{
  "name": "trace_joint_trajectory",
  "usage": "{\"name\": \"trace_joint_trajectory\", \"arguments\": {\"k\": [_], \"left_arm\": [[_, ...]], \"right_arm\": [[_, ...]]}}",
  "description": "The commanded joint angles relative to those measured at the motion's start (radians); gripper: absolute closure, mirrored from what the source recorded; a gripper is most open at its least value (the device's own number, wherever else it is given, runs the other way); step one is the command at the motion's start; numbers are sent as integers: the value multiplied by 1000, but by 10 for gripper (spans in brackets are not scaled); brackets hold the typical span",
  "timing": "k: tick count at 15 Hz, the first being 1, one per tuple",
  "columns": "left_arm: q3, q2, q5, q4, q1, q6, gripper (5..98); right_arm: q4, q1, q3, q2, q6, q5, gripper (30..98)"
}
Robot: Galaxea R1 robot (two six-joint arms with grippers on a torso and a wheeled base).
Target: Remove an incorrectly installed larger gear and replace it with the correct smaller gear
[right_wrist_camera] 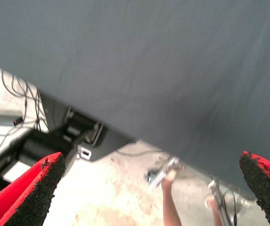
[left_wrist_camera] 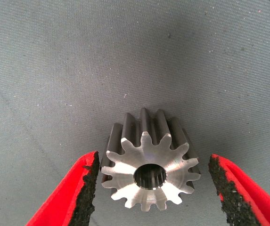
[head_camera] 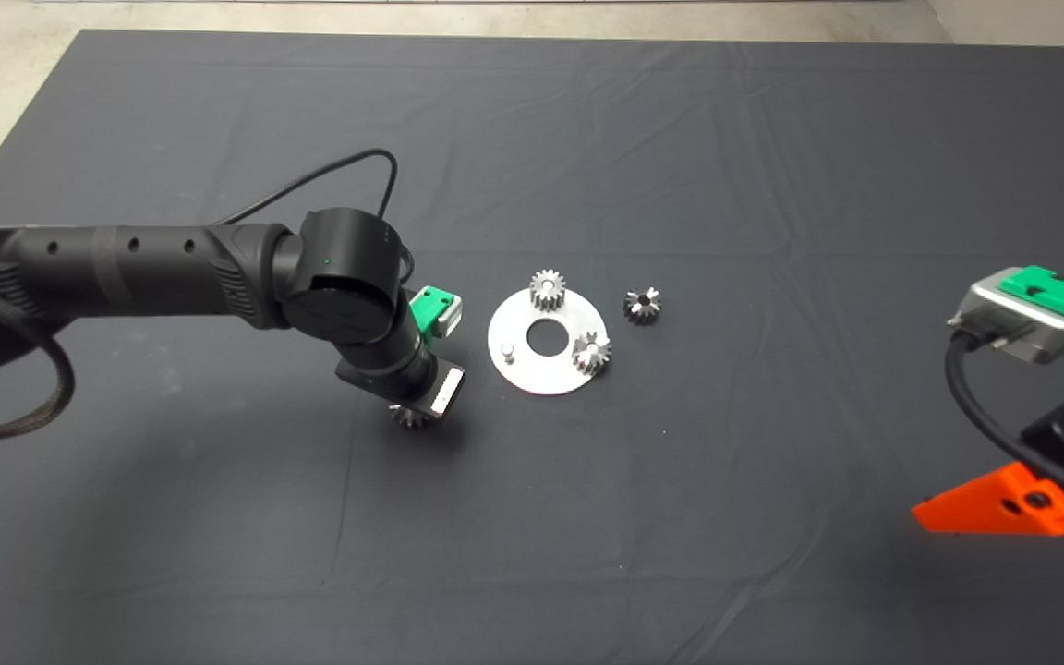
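The larger gear [left_wrist_camera: 149, 174], bright steel with a round centre hole, lies flat on the mat left of the round silver plate [head_camera: 532, 374]. My left gripper [left_wrist_camera: 153, 157] hangs straight over it, open, its red fingers [left_wrist_camera: 78, 188] on either side and clear of the teeth. In the head view only the gear's edge [head_camera: 410, 420] shows under that gripper [head_camera: 423, 406]. The smaller gear [head_camera: 643, 305], darker, lies on the mat just right of the plate. My right gripper [right_wrist_camera: 149, 197] waits open at the mat's lower right edge.
The plate carries two small gears [head_camera: 548, 290] [head_camera: 592, 352], a bare pin [head_camera: 507, 350] and a centre hole. A person's leg [right_wrist_camera: 170, 205] and cables show on the floor beyond the mat in the right wrist view.
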Motion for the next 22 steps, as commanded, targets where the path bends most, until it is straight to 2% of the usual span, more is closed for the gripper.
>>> {"name": "trace_joint_trajectory", "arguments": {"k": [1, 2, 3, 5, 7, 8, 9, 10, 11, 12, 14, 15, 17, 19, 20, 22], "left_arm": [[17, -14, 63, -10, -116, 3, 453], [17, -19, 84, -71, -177, 3, 453], [16, -37, 93, -168, -249, 7, 415], [28, -58, 94, -307, -344, 12, 397], [98, -77, 85, -425, -444, -4, 353], [170, -100, 87, -439, -462, 0, 353], [313, -174, 85, -434, -462, -28, 323], [377, -277, 79, -434, -464, -102, 301], [390, -333, 63, -436, -471, -123, 301], [414, -336, 60, -436, -471, -125, 284], [447, -335, 62, -440, -469, -132, 251], [454, -331, 61, -440, -469, -127, 240], [455, -331, 58, -442, -470, -125, 205], [458, -313, 51, -443, -470, -117, 193], [447, -296, 53, -443, -471, -106, 158], [451, -299, 51, -448, -471, -105, 153]], "right_arm": [[-121, -90, -241, 83, -214, -4, 308], [-132, -108, -280, 108, -253, -4, 308], [-156, -130, -320, 136, -295, -4, 308], [-192, -159, -386, 171, -369, -2, 308], [-216, -197, -458, 181, -492, 2, 308], [-231, -219, -497, 181, -559, 11, 308], [-242, -245, -540, 181, -646, 27, 308], [-244, -253, -582, 181, -725, 63, 308], [-244, -256, -631, 184, -802, 112, 308], [-244, -263, -685, 203, -888, 157, 308], [-244, -279, -791, 245, -1020, 180, 308], [-244, -318, -835, 271, -1068, 186, 308], [-263, -364, -858, 298, -1115, 200, 308], [-332, -393, -855, 313, -1123, 254, 308], [-383, -408, -855, 321, -1123, 278, 308], [-471, -433, -848, 324, -1131, 288, 308]]}}
